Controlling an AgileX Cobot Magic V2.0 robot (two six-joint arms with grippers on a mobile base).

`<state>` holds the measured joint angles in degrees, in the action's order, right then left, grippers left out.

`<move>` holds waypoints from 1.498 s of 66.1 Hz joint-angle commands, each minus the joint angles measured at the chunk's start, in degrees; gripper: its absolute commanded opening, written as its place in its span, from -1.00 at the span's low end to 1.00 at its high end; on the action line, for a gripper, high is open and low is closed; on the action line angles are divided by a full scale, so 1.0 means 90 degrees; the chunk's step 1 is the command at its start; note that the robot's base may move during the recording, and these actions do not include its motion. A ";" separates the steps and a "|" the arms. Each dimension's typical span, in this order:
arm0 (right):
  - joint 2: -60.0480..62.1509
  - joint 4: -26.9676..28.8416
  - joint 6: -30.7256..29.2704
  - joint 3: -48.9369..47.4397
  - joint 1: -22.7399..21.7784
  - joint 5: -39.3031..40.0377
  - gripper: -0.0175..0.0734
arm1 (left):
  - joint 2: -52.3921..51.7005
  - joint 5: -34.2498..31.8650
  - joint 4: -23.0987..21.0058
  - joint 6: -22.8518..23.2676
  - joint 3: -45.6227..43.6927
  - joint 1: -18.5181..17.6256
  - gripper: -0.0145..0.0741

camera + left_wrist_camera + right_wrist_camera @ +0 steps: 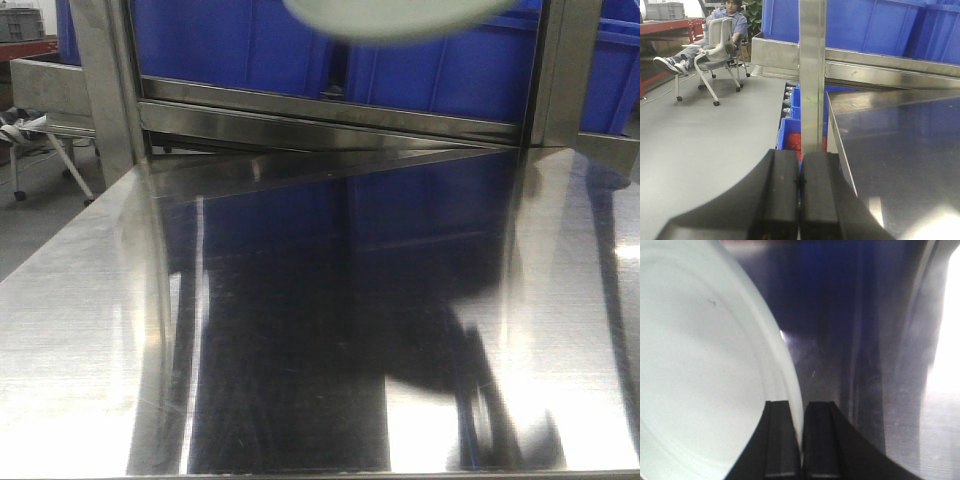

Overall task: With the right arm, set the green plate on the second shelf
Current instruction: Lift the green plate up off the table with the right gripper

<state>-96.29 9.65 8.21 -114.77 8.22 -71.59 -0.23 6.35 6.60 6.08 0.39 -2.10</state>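
The green plate [705,365] fills the left of the right wrist view, pale and round, its rim pinched between the black fingers of my right gripper [801,412], which is shut on it. In the front view only the plate's lower edge [400,22] shows at the top, held in the air in front of the blue bins. The second shelf [330,108] runs below those bins as a steel rail. My left gripper [799,172] is shut on nothing, at the table's left edge, facing a rack post [812,75].
Large blue bins [240,45] sit on the shelf tier. The mirror-like steel tabletop [320,330] spreads in front of it. Upright steel posts [105,80] flank the rack. A seated person on a chair [720,40] is on the floor to the far left.
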 commanded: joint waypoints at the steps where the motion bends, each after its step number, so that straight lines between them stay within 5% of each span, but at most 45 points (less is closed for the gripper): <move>1: 0.0821 0.0027 0.0008 -0.0249 -0.0002 0.0277 -0.56 | -0.0109 -0.0548 -0.0015 0.0021 0.0260 -0.0011 -0.38; 22: 0.3236 -0.0481 0.0008 0.0865 -0.0002 0.0668 -0.56 | -0.0109 -0.0548 -0.0015 0.0021 0.0260 -0.0011 -0.38; 46: 0.7177 -0.0965 0.0002 0.4665 -0.0002 0.2225 -0.56 | -0.0109 -0.0548 -0.0015 0.0021 0.0260 -0.0011 -0.38; 58: 0.8783 -0.1385 -0.0002 0.6462 -0.0002 0.4076 -0.56 | -0.0109 -0.0548 -0.0015 0.0021 0.0260 -0.0011 -0.38; 99: 0.9104 -0.2097 -0.0002 1.0415 -0.0002 0.8869 -0.56 | -0.0109 -0.0548 -0.0015 0.0021 0.0260 -0.0011 -0.38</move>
<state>-13.41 -8.59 8.09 -21.19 8.22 -4.94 -0.23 6.35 6.63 6.36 0.39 -2.10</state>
